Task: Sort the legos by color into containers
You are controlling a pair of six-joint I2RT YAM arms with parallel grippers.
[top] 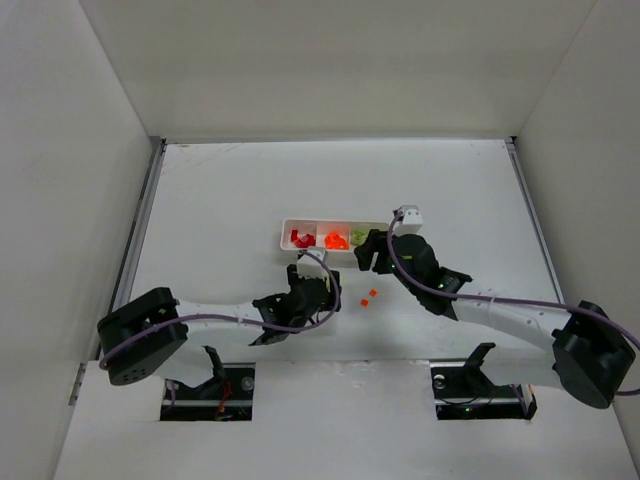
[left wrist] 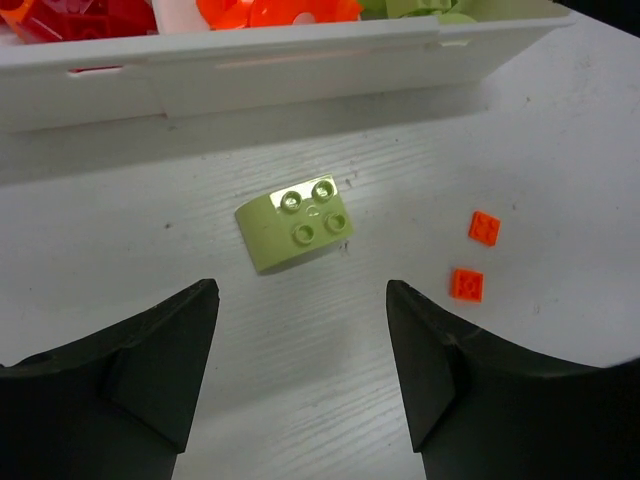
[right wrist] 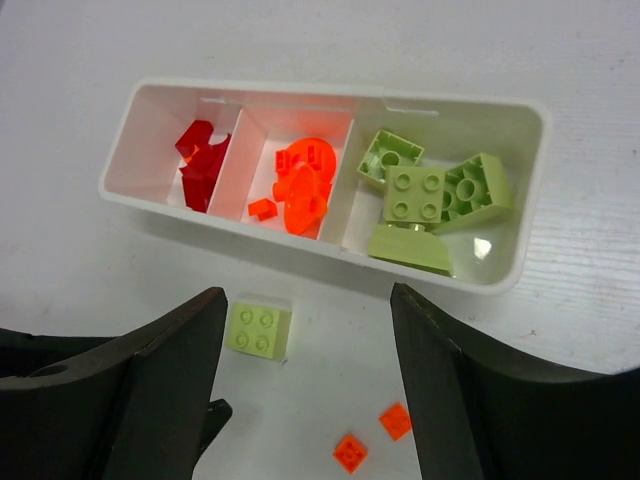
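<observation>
1. the tray [right wrist: 330, 92] lies across the upper half of the right wrist view. its three compartments hold red legos [right wrist: 200, 160] at the left, orange legos [right wrist: 300, 185] in the middle and pale green legos [right wrist: 425, 195] at the right.
2. a loose pale green brick [left wrist: 298, 228], four studs up, lies on the table at the centre of the left wrist view. it sits below the tray's near wall and apart from it.
3. an orange tile [left wrist: 485, 227] and a second orange tile [left wrist: 466, 285] lie flat at the right of that frame, near each other and apart from the brick.
4. the left gripper [left wrist: 300, 292] is spread wide at the bottom of its frame and holds nothing. the loose brick lies just above the gap and touches neither finger.
5. the right gripper [right wrist: 307, 298] is also spread wide and empty. it hangs over the table below the tray, and the loose brick shows beside the finger at the left of the frame.
6. in the top view the right gripper covers the tray's right end, and the loose brick is hard to make out beside the left gripper. in the left wrist view the frame's top edge cuts off the tray's contents.
7. the table [top: 220, 200] is white with a faint grain. plain white walls [top: 60, 150] close it in on three sides, and purple-grey cables [top: 215, 318] run along both arms.
</observation>
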